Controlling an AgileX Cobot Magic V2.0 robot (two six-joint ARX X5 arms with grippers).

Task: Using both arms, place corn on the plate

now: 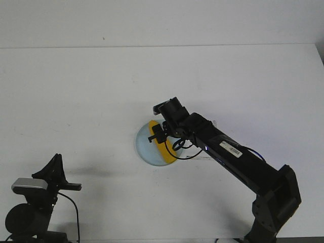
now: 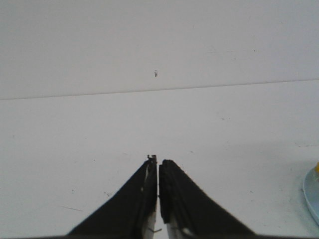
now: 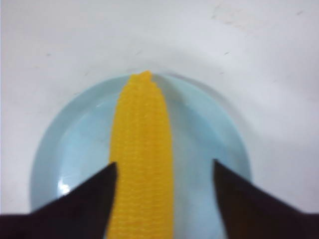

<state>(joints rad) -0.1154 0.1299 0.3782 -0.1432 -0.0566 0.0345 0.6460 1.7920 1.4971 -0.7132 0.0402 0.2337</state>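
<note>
Near the table's front left corner the left arm (image 1: 35, 202) sits low and folded, its left gripper (image 2: 158, 167) pointing out over bare white tabletop (image 1: 76, 91) — the two black fingers pressed together with only a hairline seam between them, holding nothing. From that wrist, a sliver of the pale blue plate (image 2: 313, 196) shows at the far side of the view, well apart from the fingertips. Around the middle of the table, a little toward the front edge, lies the plate (image 1: 147, 149), and the corn (image 1: 165, 148) rests on it, lying along the plate with its tapered end reaching the rim. The right arm (image 1: 243, 164) stretches in from the front right corner, its right gripper (image 3: 164, 169) hanging directly over the plate. In the right wrist view the corn (image 3: 142, 154) runs between the spread jaws — one finger sits right at the cob's side, the other stands clear with blue plate (image 3: 209, 129) showing between.
</note>
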